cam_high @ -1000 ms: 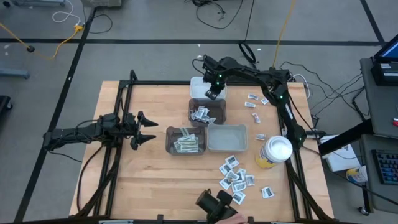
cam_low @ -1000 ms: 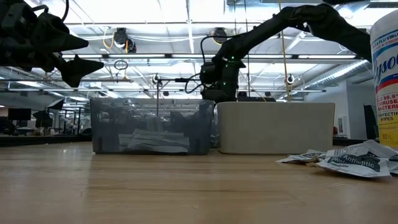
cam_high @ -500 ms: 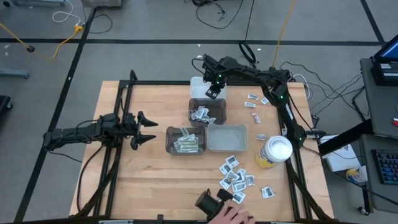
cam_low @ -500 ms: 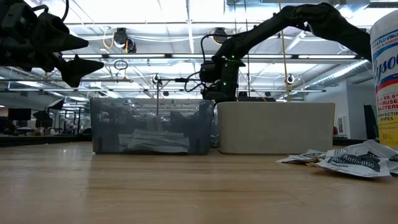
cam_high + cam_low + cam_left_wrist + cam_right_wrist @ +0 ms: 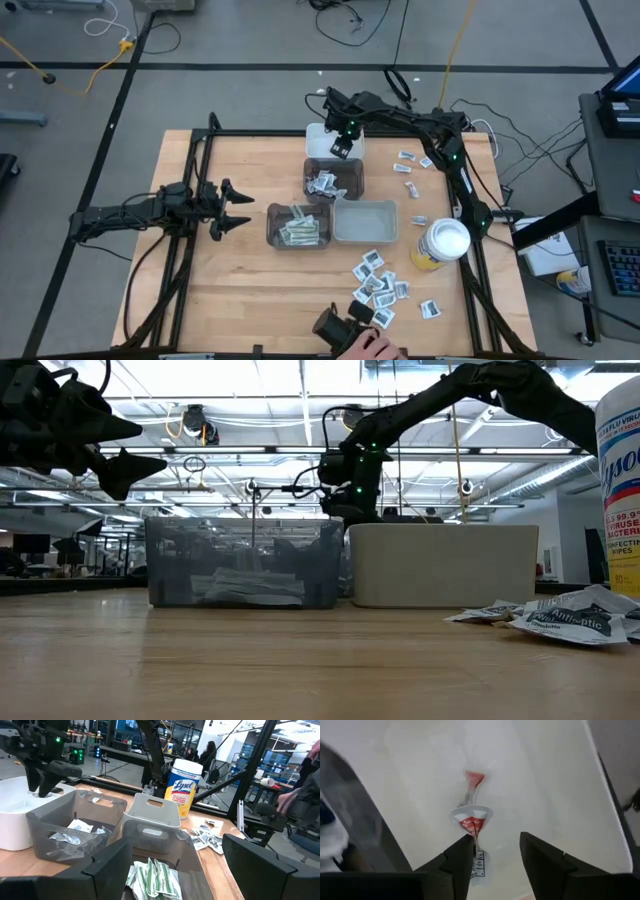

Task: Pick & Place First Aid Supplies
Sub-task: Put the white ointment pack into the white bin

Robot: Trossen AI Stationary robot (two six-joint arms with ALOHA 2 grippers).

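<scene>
My right gripper (image 5: 340, 150) hangs open over the white bin (image 5: 320, 135) at the far side, fingers pointing down into it. In the right wrist view a small red-marked packet (image 5: 471, 817) shows over the bin's white floor, right beside one finger. More first aid supplies lie loose near the front right (image 5: 380, 282) and at the far right (image 5: 410, 165). My left gripper (image 5: 238, 208) waits open above the table, left of the bins, with nothing between its fingers. My right gripper's fingers stand apart and do not pinch the red-marked packet. The packet's lower end (image 5: 479, 862) lies close by the inner side of one finger (image 5: 462, 857); I cannot tell whether they touch.
A dark bin (image 5: 333, 180) holds crumpled sachets, a grey bin (image 5: 297, 226) green-striped strips, and beside it stands a pale bin (image 5: 365, 221). A yellow canister (image 5: 440, 245) stands at the right edge. A person's hand (image 5: 372, 346) is at a black device (image 5: 333, 325) on the near edge.
My right gripper has risen a little over the white bin. At the near edge more of the person's hand has come into view beside the black device.
</scene>
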